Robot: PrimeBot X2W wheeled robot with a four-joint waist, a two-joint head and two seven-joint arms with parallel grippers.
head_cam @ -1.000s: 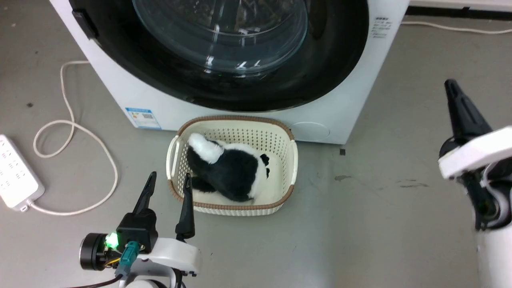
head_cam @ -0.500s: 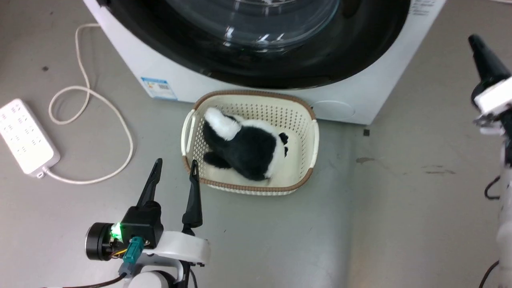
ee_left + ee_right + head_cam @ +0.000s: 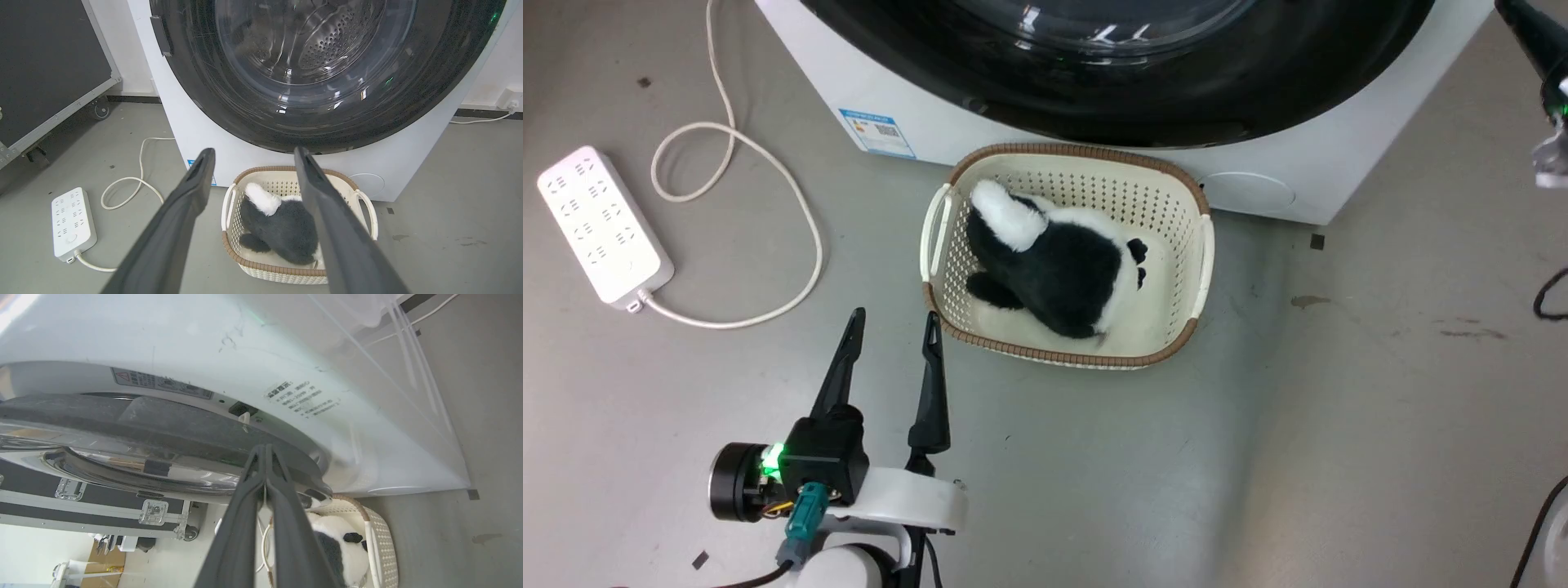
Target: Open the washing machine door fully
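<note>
Advanced toward the washing machine door (image 3: 1176, 114), closed right pincer (image 3: 1512, 15) sits half-cropped; left pincer (image 3: 894, 314) spread, empty.

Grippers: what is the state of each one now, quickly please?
Left gripper: open, holding nothing.
Right gripper: shut, holding nothing.

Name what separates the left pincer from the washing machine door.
Head view: the basket with its plush toy, then the machine's white front below the washing machine door.
</note>
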